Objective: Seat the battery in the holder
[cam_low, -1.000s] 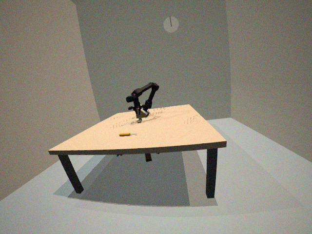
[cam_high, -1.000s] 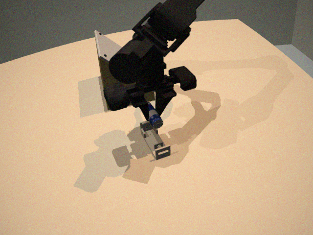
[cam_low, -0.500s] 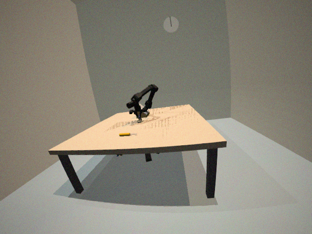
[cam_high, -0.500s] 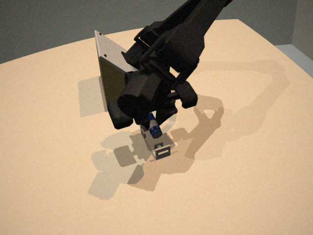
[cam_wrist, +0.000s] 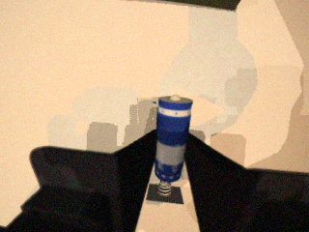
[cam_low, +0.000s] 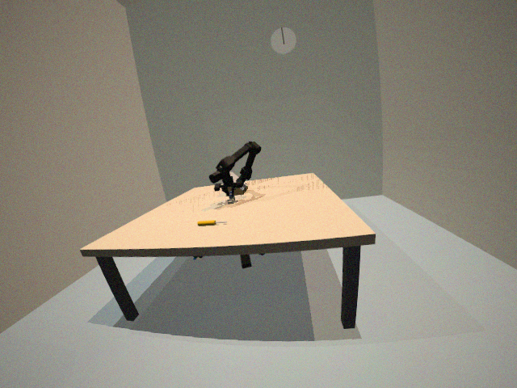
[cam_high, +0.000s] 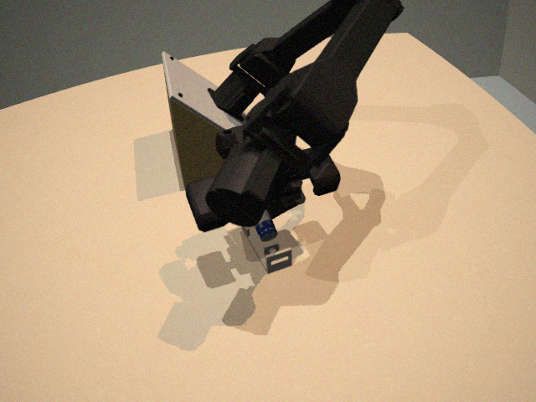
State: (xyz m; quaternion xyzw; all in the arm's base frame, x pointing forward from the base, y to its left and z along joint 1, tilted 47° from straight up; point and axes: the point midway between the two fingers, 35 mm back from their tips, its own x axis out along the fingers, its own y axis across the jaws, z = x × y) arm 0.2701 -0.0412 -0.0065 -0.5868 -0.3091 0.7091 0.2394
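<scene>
My gripper [cam_high: 265, 215] [cam_wrist: 170, 135] is shut on the blue battery [cam_high: 265, 229] [cam_wrist: 170, 123], which has white and grey bands. The holder [cam_high: 279, 260] [cam_low: 231, 202] [cam_wrist: 176, 196] stands on the table below it. The battery's flat end points to the holder's spring [cam_high: 271, 249] [cam_wrist: 164, 188], close to it in the wrist view, but appears above it in the top view. The terminal nub [cam_wrist: 175, 97] points to the other end. The gripper hides much of the holder's far part in the top view, and the battery covers its middle in the wrist view. Contact with the holder cannot be told.
A slanted box with a pale top [cam_high: 194, 93] and dark side [cam_high: 194, 146] stands behind and left of the gripper in the top view. A yellow-handled screwdriver [cam_low: 206, 222] lies nearer the front table edge [cam_low: 229, 250] in the exterior view. Arm shadows cross the table around the holder.
</scene>
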